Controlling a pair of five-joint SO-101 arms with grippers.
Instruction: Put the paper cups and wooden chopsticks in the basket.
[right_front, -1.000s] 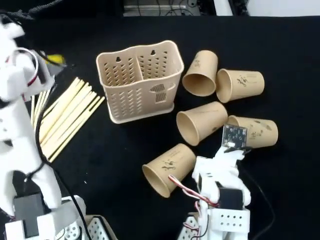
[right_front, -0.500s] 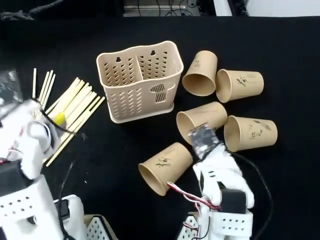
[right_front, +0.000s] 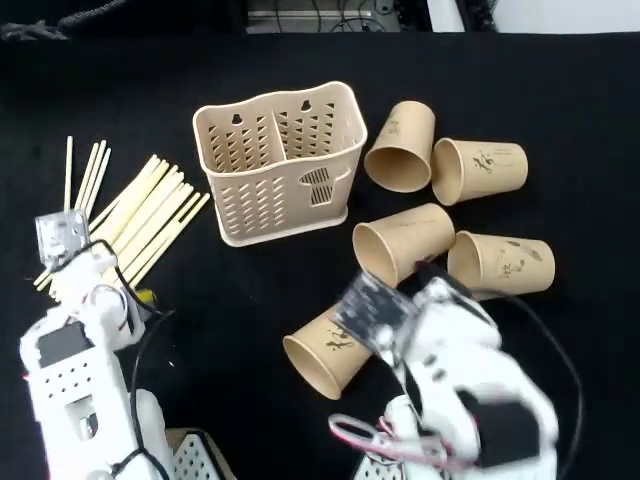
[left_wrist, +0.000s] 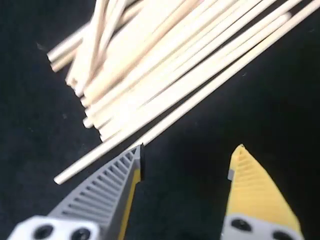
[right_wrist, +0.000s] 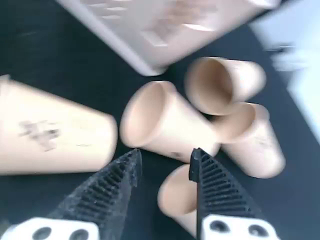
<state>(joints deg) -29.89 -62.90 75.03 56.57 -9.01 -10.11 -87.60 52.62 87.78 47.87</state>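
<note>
1. High view gives me the layout. The basket (right_front: 280, 165) stands upright. The wooden chopsticks (right_front: 140, 215) lie fanned on the table left of the basket. Five paper cups (right_front: 405, 243) lie on their sides right and front-right of it. All of them are outside the basket.
2. Left wrist view adds jaw state. The left gripper (left_wrist: 190, 150) is spread wide and empty, just short of the chopstick ends. The grey fingertip (left_wrist: 136, 156) sits close against the outermost stick; I can't confirm contact.
3. Right wrist view: the right gripper (right_wrist: 165, 152) is parted and holds nothing. It hangs over the cup cluster, with the mouth of the middle cup (right_wrist: 160, 120) just past the tips.
4. Occlusions in the high view:
   - The right arm (right_front: 460, 360) overlaps the front cup (right_front: 325, 350).
   - The left arm (right_front: 70, 350) covers the stick ends farthest from the basket.
   - In the right wrist view the basket is cut off at the frame edge and smeared.
</note>
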